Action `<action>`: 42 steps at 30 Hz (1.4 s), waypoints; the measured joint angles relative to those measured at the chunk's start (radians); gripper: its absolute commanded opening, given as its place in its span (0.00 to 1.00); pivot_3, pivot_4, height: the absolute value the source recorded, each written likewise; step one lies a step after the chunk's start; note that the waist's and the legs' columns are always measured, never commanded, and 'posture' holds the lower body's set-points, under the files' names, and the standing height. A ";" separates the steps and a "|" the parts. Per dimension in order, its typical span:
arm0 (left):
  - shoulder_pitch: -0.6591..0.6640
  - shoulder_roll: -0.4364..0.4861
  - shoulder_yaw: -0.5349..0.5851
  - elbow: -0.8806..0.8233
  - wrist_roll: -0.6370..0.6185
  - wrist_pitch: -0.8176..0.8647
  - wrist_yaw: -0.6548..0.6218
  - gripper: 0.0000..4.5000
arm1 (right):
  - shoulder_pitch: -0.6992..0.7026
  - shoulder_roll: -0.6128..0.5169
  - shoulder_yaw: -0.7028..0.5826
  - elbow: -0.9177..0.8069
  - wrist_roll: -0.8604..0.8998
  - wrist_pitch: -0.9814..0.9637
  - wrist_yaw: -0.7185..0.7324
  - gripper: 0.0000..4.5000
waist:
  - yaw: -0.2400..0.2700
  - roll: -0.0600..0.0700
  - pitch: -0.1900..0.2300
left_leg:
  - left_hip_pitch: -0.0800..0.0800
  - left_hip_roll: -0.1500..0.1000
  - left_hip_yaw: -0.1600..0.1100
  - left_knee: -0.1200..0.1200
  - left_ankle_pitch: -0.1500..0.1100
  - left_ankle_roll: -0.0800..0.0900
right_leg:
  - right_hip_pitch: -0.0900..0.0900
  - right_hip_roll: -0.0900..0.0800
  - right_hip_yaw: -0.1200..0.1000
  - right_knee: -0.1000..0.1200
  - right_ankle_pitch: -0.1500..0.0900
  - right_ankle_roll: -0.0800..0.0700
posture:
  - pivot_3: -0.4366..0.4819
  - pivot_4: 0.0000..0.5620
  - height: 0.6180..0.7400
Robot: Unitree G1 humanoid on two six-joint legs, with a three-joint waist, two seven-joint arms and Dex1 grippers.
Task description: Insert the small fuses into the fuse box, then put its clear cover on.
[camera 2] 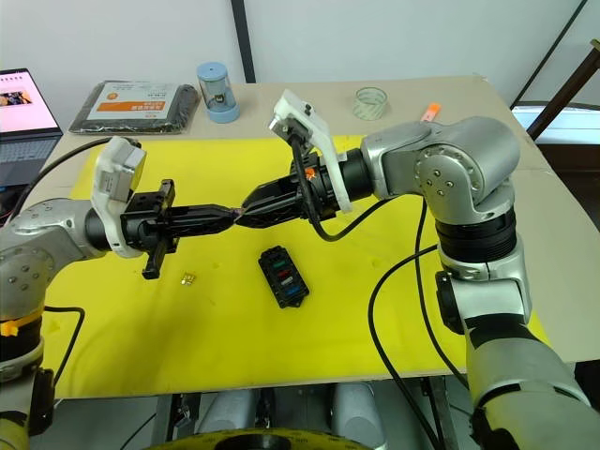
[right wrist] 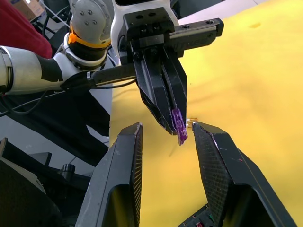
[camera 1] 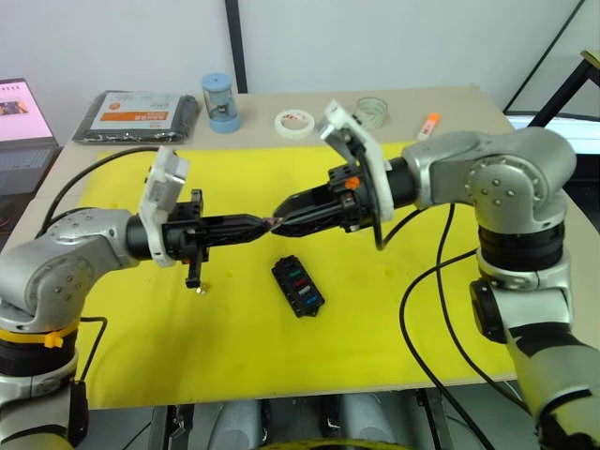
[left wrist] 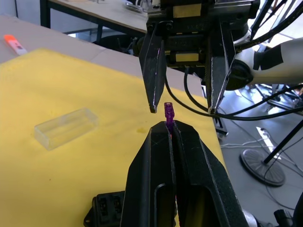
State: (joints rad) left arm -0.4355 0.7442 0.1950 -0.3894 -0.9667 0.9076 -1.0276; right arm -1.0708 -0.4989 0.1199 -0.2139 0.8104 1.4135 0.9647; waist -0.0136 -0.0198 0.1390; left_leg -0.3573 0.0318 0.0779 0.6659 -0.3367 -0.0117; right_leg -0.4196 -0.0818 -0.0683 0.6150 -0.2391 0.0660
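Observation:
My left gripper [camera 1: 265, 224] is shut on a small purple fuse [left wrist: 168, 112], which sticks out past its tips above the yellow mat. My right gripper [camera 1: 279, 217] faces it tip to tip and is open, its fingers [left wrist: 152, 97] on either side of the purple fuse [right wrist: 179, 126] without touching it. Below both, the black fuse box [camera 1: 298, 287] lies on the mat with red, teal and blue fuses in its slots. A tiny yellow fuse [camera 1: 200, 288] lies loose under my left gripper. The clear cover [left wrist: 66, 127] rests flat on the mat.
The yellow mat [camera 1: 234, 356] covers most of the table. Along the back stand a black packet with an orange label [camera 1: 139, 114], a blue cylinder [camera 1: 220, 101], a white tape roll [camera 1: 294, 123], a clear tape roll [camera 1: 371, 110] and an orange marker [camera 1: 429, 122]. A laptop [camera 1: 19, 117] sits at far left.

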 measured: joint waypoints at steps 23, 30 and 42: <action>0.000 0.000 -0.003 -0.005 -0.007 0.000 0.010 0.00 | 0.001 -0.030 0.033 0.000 0.000 -0.038 -0.006 0.38 | 0.000 0.000 0.000 | 0.000 0.000 0.000 0.000 0.000 0.000 | 0.000 0.000 0.000 0.000 0.000 0.000 | 0.48 0.27 1.00; 0.002 0.001 -0.003 -0.007 -0.010 0.000 0.016 0.00 | 0.001 -0.033 0.036 0.000 0.000 -0.046 -0.003 0.01 | 0.000 0.000 0.000 | 0.000 0.000 0.000 0.000 0.000 0.000 | 0.000 0.000 0.000 -0.001 0.000 0.000 | 0.48 0.27 1.00; 0.014 0.021 -0.048 -0.019 0.060 -0.050 0.045 0.23 | 0.002 -0.061 0.077 -0.002 -0.013 -0.081 0.008 0.00 | 0.002 0.000 0.000 | 0.000 0.000 0.000 0.000 0.000 0.000 | 0.000 0.000 0.000 -0.001 0.000 0.000 | 0.48 0.27 1.00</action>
State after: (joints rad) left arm -0.4219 0.7652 0.1474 -0.4086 -0.9068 0.8573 -0.9825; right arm -1.0692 -0.5595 0.1969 -0.2156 0.7971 1.3325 0.9725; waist -0.0116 -0.0196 0.1390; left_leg -0.3575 0.0317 0.0777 0.6657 -0.3368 -0.0115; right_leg -0.4195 -0.0817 -0.0683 0.6140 -0.2391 0.0660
